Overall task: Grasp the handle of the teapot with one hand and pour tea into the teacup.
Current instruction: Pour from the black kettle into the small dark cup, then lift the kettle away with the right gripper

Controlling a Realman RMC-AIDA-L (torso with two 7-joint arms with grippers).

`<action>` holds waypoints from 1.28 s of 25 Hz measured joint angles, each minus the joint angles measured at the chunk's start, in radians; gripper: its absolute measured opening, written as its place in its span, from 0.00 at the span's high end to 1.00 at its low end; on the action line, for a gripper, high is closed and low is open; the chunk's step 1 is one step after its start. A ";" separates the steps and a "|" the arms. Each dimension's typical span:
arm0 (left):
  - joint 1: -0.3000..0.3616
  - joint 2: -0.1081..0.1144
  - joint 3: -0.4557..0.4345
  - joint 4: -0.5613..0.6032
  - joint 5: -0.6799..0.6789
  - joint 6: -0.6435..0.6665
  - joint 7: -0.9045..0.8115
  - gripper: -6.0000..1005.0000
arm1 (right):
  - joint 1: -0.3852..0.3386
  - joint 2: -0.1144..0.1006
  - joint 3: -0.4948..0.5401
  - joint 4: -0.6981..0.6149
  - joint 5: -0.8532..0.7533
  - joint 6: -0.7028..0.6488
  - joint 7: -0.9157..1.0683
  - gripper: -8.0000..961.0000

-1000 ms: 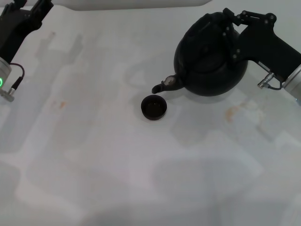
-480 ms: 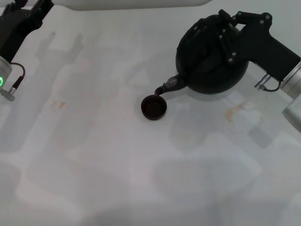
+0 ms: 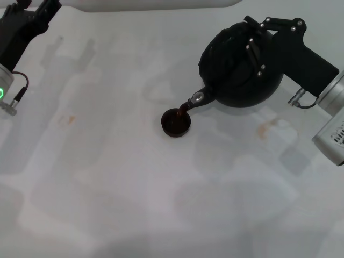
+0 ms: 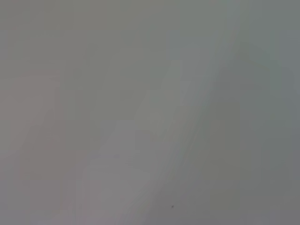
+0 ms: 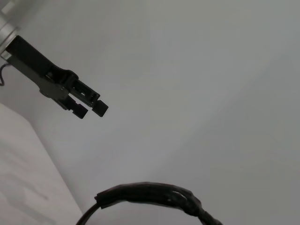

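The matte-black teapot [image 3: 236,72] hangs tilted toward my left, its spout [image 3: 194,99] down over the rim of the tiny black teacup [image 3: 176,122]. A thin brown stream runs from the spout into the cup. My right gripper [image 3: 262,45] is shut on the handle at the pot's top. The gripper mostly hides the handle in the head view. The handle shows as a black ribbed arc in the right wrist view [image 5: 150,193]. My left gripper [image 3: 32,11] is parked, open and empty, at the far left corner. It also shows far off in the right wrist view [image 5: 90,109].
The white table [image 3: 134,188] carries faint brownish stains at the left [image 3: 65,119] and under the teapot's right side [image 3: 266,127]. A white wall edge runs along the far side. The left wrist view shows only plain grey surface.
My right gripper has tipped the teapot further toward the left. The spout has dropped to the teacup's rim and tea now streams into the cup. The left arm has not moved.
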 joint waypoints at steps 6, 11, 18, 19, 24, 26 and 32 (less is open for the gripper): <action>0.000 0.000 0.000 0.000 -0.001 0.000 0.000 0.13 | 0.000 0.001 -0.001 -0.001 0.000 -0.004 -0.016 0.88; 0.000 0.000 0.000 0.000 -0.002 0.000 0.000 0.13 | 0.000 0.000 -0.001 -0.001 0.000 -0.003 -0.028 0.88; 0.000 0.000 0.000 0.000 -0.002 0.000 0.003 0.13 | 0.000 0.000 0.000 -0.002 -0.001 -0.002 -0.028 0.88; 0.000 0.000 0.000 0.000 -0.002 0.000 0.003 0.13 | 0.000 0.000 -0.001 -0.002 -0.001 -0.001 -0.028 0.88; 0.000 0.000 0.000 0.000 -0.002 0.000 0.003 0.13 | 0.000 0.000 0.001 -0.002 -0.001 -0.002 -0.028 0.88; 0.000 0.000 0.000 0.000 -0.002 0.000 0.004 0.13 | 0.000 0.000 0.001 -0.005 -0.001 -0.002 -0.028 0.88; 0.000 0.000 0.000 0.000 -0.002 0.000 0.005 0.13 | -0.001 0.000 0.001 -0.011 0.000 0.001 -0.041 0.88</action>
